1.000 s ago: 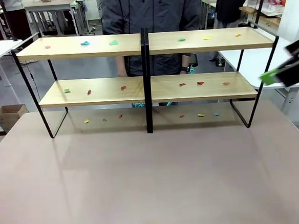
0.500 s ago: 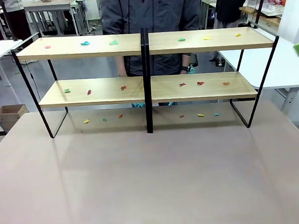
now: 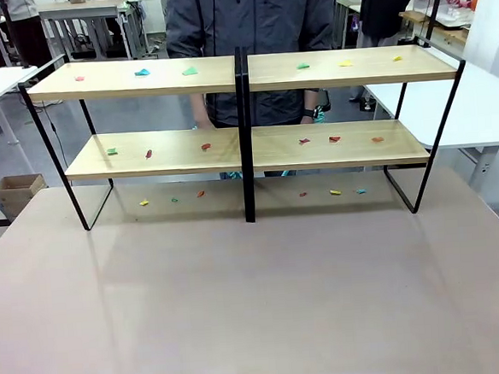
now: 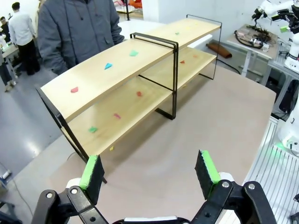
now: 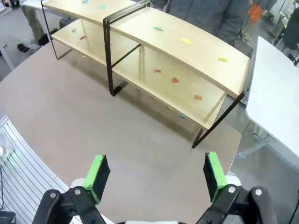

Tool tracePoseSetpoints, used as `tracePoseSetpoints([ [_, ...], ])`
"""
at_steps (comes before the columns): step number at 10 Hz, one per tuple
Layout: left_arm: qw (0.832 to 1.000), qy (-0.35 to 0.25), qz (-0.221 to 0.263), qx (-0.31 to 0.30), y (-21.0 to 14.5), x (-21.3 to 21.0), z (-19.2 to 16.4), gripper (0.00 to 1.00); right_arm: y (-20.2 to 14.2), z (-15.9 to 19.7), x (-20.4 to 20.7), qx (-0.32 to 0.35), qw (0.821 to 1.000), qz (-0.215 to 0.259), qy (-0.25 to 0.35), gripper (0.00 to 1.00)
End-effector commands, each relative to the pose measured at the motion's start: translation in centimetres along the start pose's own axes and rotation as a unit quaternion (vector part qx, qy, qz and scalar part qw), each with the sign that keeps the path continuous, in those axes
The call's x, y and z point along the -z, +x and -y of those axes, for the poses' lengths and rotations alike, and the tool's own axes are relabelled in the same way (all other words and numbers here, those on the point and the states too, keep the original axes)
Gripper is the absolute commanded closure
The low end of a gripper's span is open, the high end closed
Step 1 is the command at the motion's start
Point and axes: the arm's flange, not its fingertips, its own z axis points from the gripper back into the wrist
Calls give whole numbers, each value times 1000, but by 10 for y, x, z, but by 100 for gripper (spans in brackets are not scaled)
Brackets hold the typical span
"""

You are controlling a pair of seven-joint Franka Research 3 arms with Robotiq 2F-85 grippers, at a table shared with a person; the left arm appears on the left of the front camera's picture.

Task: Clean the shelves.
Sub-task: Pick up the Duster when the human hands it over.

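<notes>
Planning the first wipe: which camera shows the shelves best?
Front view: the shelves stand whole and square-on, scraps plain on both tiers. Left wrist view sees them obliquely from one end; right wrist view from the other, far end cropped.

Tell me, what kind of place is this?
Probably a robotics lab or workshop. The robot's left fingers, with green pads, hang open above a big table holding the shelves. A white worktable stands beside it, and a bench farther off is cluttered with cables.
</notes>
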Motion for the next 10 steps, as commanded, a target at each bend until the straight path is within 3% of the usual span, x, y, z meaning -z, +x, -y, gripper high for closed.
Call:
tracePoseSetpoints([
  [1, 1000, 5, 10, -16, -33, 27, 29, 0, -37, -1, -20, -8, 1000, 26, 5, 0],
  [4, 1000, 1, 6, -22, -34, 30, 24, 0, -35, 23, -23, 15, 998, 51, 31, 0],
  [10, 999, 5, -13, -31, -34, 36, 14, 0, -40, 47, -26, 70, 994, 87, 22, 0],
])
